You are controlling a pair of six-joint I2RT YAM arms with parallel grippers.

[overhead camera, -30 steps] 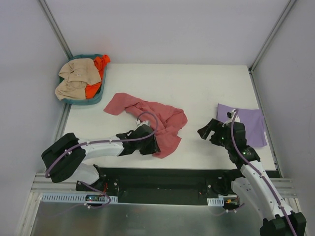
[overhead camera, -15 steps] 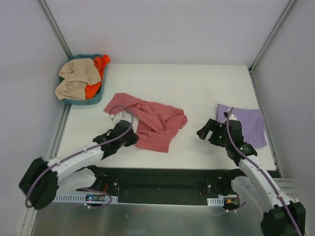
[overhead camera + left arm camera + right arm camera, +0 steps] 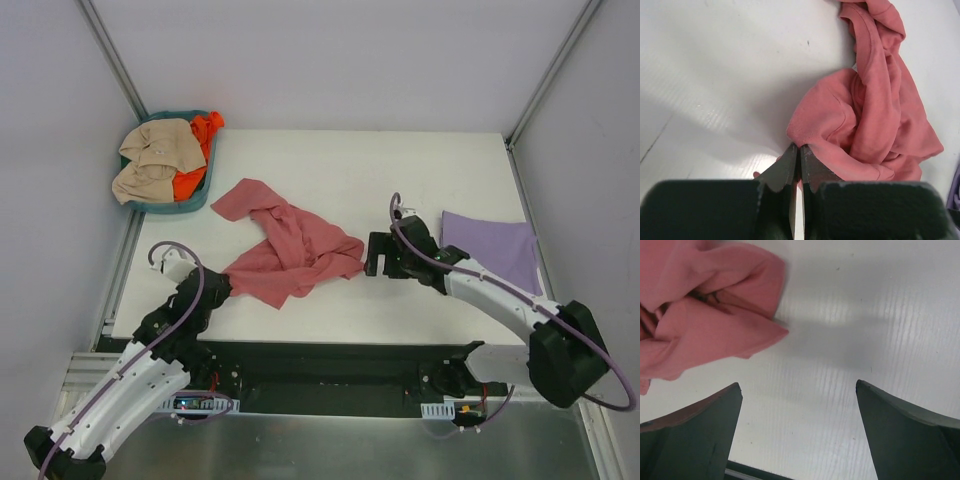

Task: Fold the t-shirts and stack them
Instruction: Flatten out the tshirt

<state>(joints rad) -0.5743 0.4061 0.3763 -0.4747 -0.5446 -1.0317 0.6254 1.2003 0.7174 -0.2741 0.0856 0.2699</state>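
Lying red t-shirt [image 3: 295, 250]: crumpled and unfolded on the left-middle of the table [image 3: 400, 170], with one twisted tail reaching toward the far left.
Long axis: the near bulk of the cloth runs left to right, ending in a corner at each side.
Left gripper [image 3: 800, 150]: jaws pinched together on the near-left corner of the cloth, with only a sliver of gap showing between them.
Right gripper [image 3: 798, 385]: jaws spread wide and holding nothing. It sits just off the shirt's right-hand tip without touching it.
Key relation: the free tip lies ahead and to the left of the right gripper, so this arm looks the nearer one to take it. A short reach leftward would likely be needed to straddle the cloth.
Lavender t-shirt [image 3: 495, 250]: flat on the right side of the table, behind the right arm and well apart from the red one.
Basket [image 3: 190, 205]: at the far-left corner, holding other cloth.
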